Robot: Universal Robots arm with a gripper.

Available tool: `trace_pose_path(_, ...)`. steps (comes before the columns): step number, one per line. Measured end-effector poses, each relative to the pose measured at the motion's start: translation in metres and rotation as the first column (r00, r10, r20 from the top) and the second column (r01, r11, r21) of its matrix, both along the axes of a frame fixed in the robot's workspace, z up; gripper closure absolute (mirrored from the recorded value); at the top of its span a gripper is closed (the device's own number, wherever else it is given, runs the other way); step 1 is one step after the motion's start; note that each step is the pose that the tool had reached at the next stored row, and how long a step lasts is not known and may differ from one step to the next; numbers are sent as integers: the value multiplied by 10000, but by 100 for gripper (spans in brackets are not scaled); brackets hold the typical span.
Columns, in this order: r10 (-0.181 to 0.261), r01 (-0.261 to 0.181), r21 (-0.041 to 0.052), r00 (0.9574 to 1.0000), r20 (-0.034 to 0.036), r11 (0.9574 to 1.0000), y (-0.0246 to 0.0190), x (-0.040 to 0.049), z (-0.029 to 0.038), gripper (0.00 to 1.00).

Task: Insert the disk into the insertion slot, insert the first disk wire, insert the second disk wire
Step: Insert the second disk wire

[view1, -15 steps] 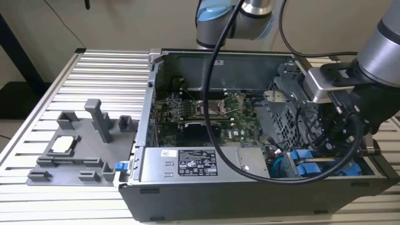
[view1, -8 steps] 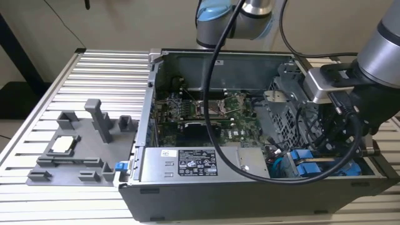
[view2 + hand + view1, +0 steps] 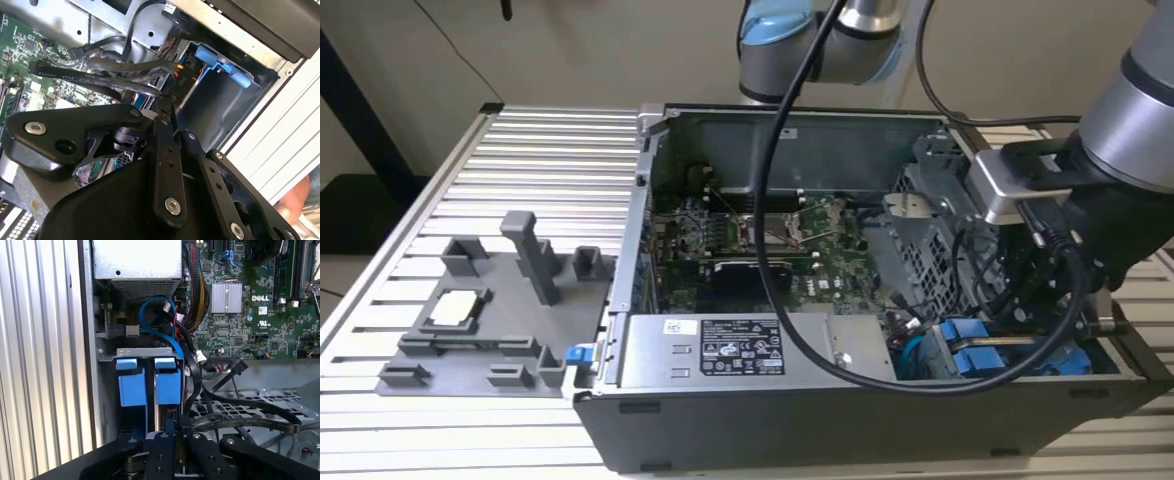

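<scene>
Right now I see my gripper (image 3: 167,437) down inside the open computer case (image 3: 627,300), at the drive cage (image 3: 927,240) near the exterior view's 4 o'clock corner. Its fingers (image 3: 162,145) look pressed together on a thin black cable (image 3: 100,80). Two blue carriers (image 3: 147,380) sit side by side in the insertion slot (image 3: 107,355). A silver power-supply box (image 3: 734,350) carries a black label, unreadable to me.

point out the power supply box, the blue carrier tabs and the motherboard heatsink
power supply box (image 3: 720,352), exterior view, on its black label
blue carrier tabs (image 3: 131,385), first wrist view, face of one tab
motherboard heatsink (image 3: 226,296), first wrist view, middle of the silver fins
</scene>
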State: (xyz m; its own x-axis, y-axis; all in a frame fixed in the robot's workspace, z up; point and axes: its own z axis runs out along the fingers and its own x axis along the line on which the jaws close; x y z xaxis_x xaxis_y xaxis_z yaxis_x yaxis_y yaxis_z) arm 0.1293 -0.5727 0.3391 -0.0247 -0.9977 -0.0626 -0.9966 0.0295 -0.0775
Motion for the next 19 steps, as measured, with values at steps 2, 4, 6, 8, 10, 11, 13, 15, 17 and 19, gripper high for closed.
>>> trace_pose_path(2,-9,9,1,10000,0,10000,0,0,-17,84)
trace_pose_path(4,-16,16,-5,10000,0,10000,0,0,-25,84)
trace_pose_path(6,-17,17,-3,10000,0,10000,0,0,-26,84)
trace_pose_path(8,-17,17,4,10000,0,10000,0,0,-29,84)
trace_pose_path(10,-17,17,5,10000,0,10000,0,0,-30,82)
trace_pose_path(11,-18,18,4,10000,0,10000,0,0,-29,76)
trace_pose_path(13,-18,18,12,10000,0,10000,0,0,-9,76)
trace_pose_path(15,-19,19,20,10000,0,10000,0,0,72,76)
trace_pose_path(17,-18,18,18,10000,0,10000,0,0,166,76)
trace_pose_path(19,-18,18,19,10000,0,10000,0,0,256,76)
